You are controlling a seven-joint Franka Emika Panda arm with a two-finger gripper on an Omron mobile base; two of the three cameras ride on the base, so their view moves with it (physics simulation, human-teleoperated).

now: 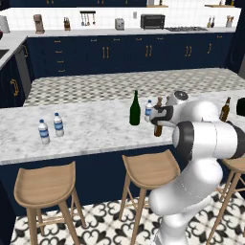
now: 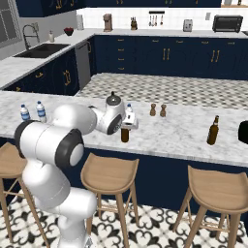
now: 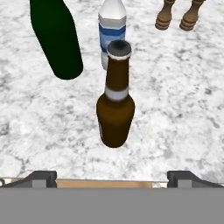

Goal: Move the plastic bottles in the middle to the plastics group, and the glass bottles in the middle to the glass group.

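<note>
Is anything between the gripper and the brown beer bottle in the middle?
Nothing visible. In the hand view the brown beer bottle stands upright straight ahead of the open gripper, with bare counter between. The green wine bottle and water bottle stand beyond it.

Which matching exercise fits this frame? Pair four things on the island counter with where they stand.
Things:
1. green wine bottle
2. two water bottles
3. lone brown beer bottle
4. two brown shakers

Places:
A. far right of the counter, in front of a dark object
B. middle, beside a water bottle and a beer bottle
C. far left of the counter, side by side
D. behind the middle group, toward the counter's far edge

Pairs: 1-B, 2-C, 3-A, 4-D
</note>
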